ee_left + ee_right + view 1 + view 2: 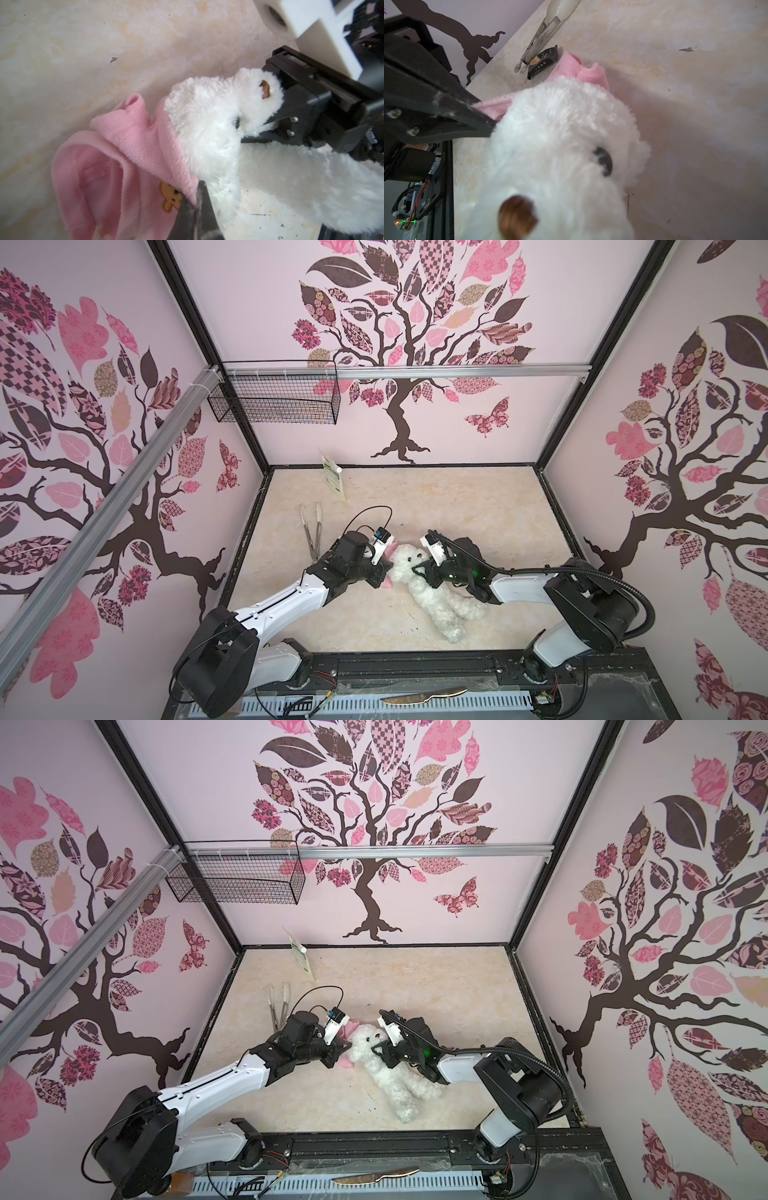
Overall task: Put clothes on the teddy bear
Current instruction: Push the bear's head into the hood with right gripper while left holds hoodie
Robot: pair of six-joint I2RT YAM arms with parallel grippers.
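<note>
Nearest the lens, a knife (424, 696) lies flat on the front rail between the two arm bases. Far left and high up, a wire basket (274, 402) hangs from the wall rail. Below it, on the bench (457, 506), a pale packet (333, 479) leans at the back wall and metal tongs (312, 531) lie near the left edge. A small black sachet (543, 62) lies just beside their hinge end.

Next comes the left gripper (385, 571), reaching in from the left. Its fingers (203, 207) are closed tight, pinching the hem of the pink hoodie (116, 166) close to the orange bear-face patch (171, 197). The hoodie's opening is pressed against the back of the bear's head, with the rest bunched on the bench behind it.

Near the middle of the bench, the teddy bear (436, 593) lies on its back, head toward the left arm and legs toward the front right.

From the right, the right gripper (420, 569) meets the bear's face. Its fingers (261, 138) stand narrowly apart, touching the fur on both sides of the muzzle and clasping it.
</note>
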